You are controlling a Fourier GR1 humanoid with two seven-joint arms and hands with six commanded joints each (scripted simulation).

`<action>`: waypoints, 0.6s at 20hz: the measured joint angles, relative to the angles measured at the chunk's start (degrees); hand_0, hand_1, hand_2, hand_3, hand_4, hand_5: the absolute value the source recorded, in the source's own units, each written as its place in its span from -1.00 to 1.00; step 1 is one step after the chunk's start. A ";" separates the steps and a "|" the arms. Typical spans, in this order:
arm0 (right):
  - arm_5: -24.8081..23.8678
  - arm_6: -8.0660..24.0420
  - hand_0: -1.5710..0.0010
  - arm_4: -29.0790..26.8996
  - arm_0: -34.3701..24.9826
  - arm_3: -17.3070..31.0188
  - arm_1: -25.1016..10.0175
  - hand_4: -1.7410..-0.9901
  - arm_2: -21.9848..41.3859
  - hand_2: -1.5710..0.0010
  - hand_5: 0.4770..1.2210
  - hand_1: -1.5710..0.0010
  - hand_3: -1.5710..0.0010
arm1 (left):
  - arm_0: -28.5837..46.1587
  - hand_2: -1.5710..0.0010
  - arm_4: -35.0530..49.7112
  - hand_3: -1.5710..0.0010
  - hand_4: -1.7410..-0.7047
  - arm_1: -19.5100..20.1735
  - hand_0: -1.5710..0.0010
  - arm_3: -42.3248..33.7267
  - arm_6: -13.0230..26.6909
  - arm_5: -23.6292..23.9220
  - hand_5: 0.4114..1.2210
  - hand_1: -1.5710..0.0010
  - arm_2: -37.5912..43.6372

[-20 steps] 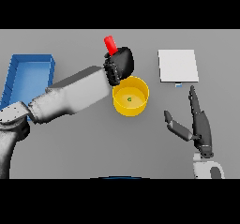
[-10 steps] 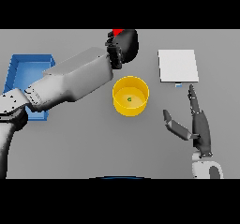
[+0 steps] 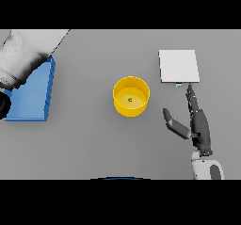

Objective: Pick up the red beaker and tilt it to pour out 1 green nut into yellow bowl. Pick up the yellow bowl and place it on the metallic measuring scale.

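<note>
A plain lab-style test bench is showing here rather than a home or kitchen. A bare grey table (image 3: 94, 144) is filling the view, carrying only a few set-out items: a flat white-topped measuring scale (image 3: 178, 66), a yellow bowl (image 3: 131, 96) holding one green nut (image 3: 130, 100), and a blue tray (image 3: 30, 94) lying at the left.

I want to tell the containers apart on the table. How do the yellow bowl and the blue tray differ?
The yellow bowl is round with a tall wall; the blue tray is rectangular and low. The bowl stands in the middle of the table, apart from everything; the tray lies at the left edge, partly covered by the robot's arm. The bowl holds one small green nut; nothing shows in the tray. Both rest on the grey table.
</note>
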 measured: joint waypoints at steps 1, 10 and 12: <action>0.19 -0.05 1.00 -0.54 -0.19 0.21 -0.02 0.42 -0.25 1.00 -0.69 1.00 1.00 | 0.79 -0.98 3.57 -0.74 -0.98 1.23 -1.00 2.09 2.15 1.25 1.00 -1.00 3.65; 1.28 -3.19 1.00 -0.71 -0.85 1.66 -1.95 0.40 -0.71 1.00 -0.68 1.00 1.00 | 17.04 -1.00 29.81 -0.80 -1.00 13.52 -1.00 -0.54 12.25 14.21 1.00 -1.00 23.50; 1.66 -3.24 1.00 -0.78 -0.59 1.06 -2.02 0.41 -0.37 1.00 -0.66 1.00 1.00 | 24.00 -1.00 35.06 -0.84 -1.00 16.11 -1.00 -6.07 15.71 19.40 1.00 -1.00 26.48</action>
